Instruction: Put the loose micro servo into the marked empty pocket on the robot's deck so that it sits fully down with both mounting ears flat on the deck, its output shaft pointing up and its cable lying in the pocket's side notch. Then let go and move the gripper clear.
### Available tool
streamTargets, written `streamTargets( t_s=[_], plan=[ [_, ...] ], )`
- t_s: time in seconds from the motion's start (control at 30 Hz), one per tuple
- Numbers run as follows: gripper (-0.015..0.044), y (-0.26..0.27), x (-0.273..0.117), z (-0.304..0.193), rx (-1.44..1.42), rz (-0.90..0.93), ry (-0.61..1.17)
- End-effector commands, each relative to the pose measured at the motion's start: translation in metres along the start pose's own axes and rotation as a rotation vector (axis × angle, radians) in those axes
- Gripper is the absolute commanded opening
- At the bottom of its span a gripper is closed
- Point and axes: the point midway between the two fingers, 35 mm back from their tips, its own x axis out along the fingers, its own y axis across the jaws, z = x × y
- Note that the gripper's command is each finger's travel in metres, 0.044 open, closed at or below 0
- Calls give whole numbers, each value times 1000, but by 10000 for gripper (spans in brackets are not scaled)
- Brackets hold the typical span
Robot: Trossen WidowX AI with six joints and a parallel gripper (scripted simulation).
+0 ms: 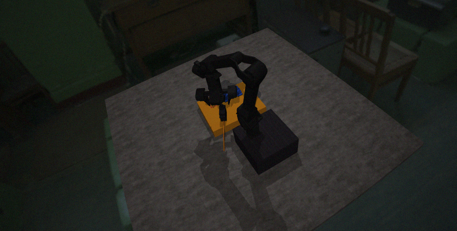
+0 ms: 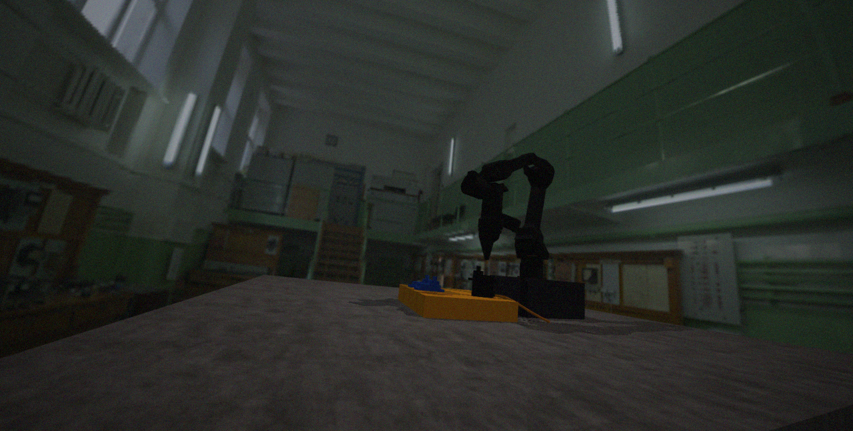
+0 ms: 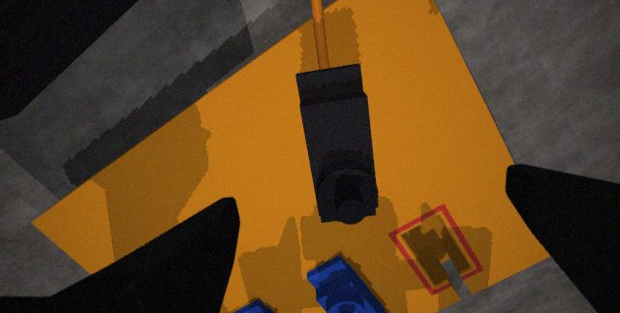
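Dim workshop; grey bench point(image 1: 335, 140) carrying an orange deck point(image 3: 436, 109) near its centre. The black servo point(image 3: 339, 143) lies loose on the deck, shaft end toward the red-outlined pocket point(image 3: 436, 249), its orange cable point(image 3: 317, 17) trailing off the deck's edge. The jaws hover above, spread wide and empty.

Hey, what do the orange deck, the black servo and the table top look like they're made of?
Deck: likely matte plastic, flat uniform orange with no grain or glare. Servo: dark matte plastic by its look, a plain molded block; too dark to be sure. Table top: mottled grey, stone or concrete-like, dull finish, though it may be laminate.
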Motion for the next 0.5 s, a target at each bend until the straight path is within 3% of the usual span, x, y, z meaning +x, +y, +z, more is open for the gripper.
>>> streamTargets(
  t_s=[0.0, 0.47],
  plan=[
    [440, 5, 8, 6, -29, 22, -41],
    [440, 6, 33, 8, -29, 22, -41]
  ],
)
